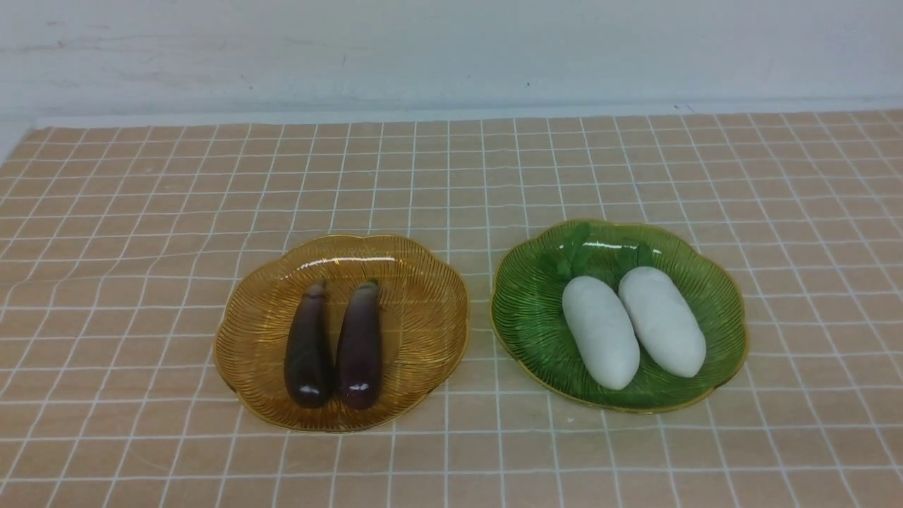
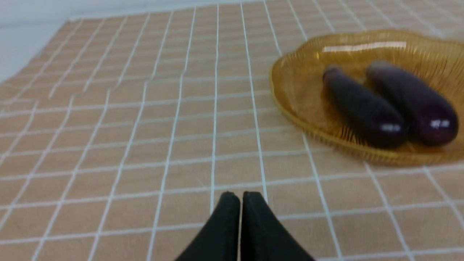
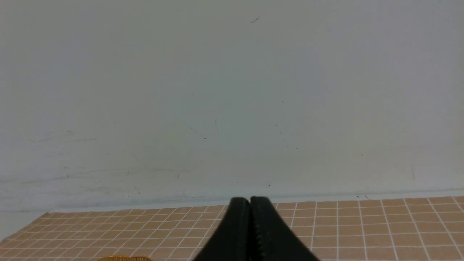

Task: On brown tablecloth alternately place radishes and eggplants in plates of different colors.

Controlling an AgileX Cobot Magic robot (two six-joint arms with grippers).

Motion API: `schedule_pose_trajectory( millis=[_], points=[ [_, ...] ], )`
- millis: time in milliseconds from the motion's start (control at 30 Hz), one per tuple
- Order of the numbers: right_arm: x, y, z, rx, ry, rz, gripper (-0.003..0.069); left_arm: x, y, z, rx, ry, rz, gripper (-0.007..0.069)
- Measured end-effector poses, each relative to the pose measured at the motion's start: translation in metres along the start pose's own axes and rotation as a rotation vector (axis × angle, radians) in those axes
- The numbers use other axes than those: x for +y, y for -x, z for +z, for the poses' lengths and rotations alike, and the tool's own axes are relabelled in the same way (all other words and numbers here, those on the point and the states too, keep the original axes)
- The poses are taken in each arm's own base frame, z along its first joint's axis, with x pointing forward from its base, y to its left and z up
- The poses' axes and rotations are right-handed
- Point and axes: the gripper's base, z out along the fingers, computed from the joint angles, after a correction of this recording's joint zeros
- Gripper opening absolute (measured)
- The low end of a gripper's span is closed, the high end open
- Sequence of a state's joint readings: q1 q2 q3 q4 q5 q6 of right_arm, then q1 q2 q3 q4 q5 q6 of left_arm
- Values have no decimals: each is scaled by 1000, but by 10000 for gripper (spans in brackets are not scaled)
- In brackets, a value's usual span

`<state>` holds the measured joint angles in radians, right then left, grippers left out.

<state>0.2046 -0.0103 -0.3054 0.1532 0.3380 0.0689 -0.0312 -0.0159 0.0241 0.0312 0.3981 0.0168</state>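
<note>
From my remote station, the brown tablecloth (image 1: 451,183) covered the whole worktop, its white grid slightly wrinkled toward the left edge. Starting on the left, my left gripper (image 2: 241,197) was pressed fully closed and held nothing, its black tips poised over bare cloth; the front view did not show it. Near it, on the left half of the worktop, sat the amber plate (image 1: 423,310). Both eggplants lay inside it side by side, touching along their length, stem caps pointing to the far wall: the left eggplant (image 1: 308,349) and the right eggplant (image 1: 360,346). The wrist camera on that side gave a blurred look at the same plate (image 2: 290,87) with the pair in it.

Just beside it, apart by a narrow strip of cloth, stood the green plate (image 1: 522,317). The two radishes rested in it, touching, both angled with their green tops toward the far left: the left radish (image 1: 600,331) and the right radish (image 1: 662,321).

My right gripper (image 3: 250,203) was also closed tight with nothing in it, raised and facing the pale wall (image 3: 232,90).
</note>
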Motion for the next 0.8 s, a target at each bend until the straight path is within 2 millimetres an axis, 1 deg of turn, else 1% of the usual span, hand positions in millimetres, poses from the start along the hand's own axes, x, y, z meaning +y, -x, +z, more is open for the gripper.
schedule_pose_trajectory(
  millis=[800],
  points=[
    [0,0,0,0,0,0,-14,0,1,0,-14,0,1,-3]
  ],
)
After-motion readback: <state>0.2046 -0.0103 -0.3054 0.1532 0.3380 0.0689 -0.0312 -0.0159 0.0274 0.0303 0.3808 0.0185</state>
